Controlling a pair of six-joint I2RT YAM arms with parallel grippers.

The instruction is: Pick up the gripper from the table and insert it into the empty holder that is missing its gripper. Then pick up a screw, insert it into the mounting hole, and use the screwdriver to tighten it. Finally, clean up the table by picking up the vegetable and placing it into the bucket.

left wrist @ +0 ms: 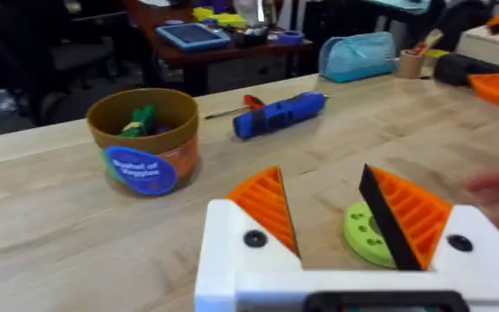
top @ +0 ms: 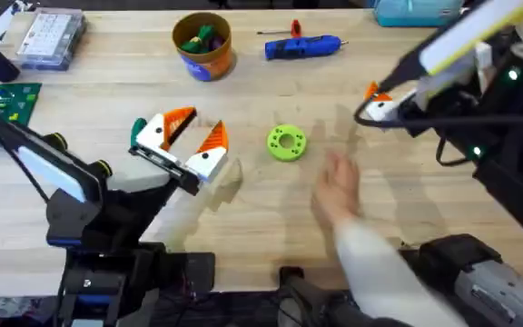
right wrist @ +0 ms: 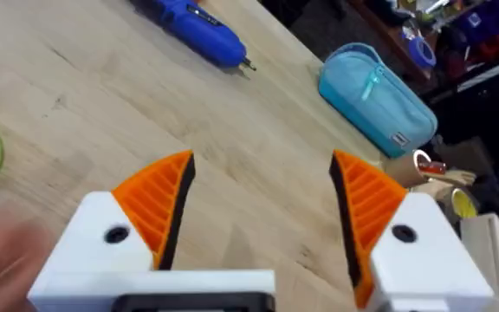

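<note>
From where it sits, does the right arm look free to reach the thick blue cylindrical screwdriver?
Probably yes. The right gripper is open above bare wood, and the blue screwdriver lies beside a small red one on the table beyond it. The person's hand is nearer the bases, off that path.

You are looking at a pale wood-grain tabletop (top: 425, 209). The screwdriver (top: 303, 46) is showing solid blue, and left of it the bucket (top: 203, 45) is showing tan with a blue label. The disc (top: 286, 142) is glowing lime green. Both claws, left (left wrist: 329, 211) and right (right wrist: 263, 204), are wearing white bodies with ribbed orange pads.
</note>
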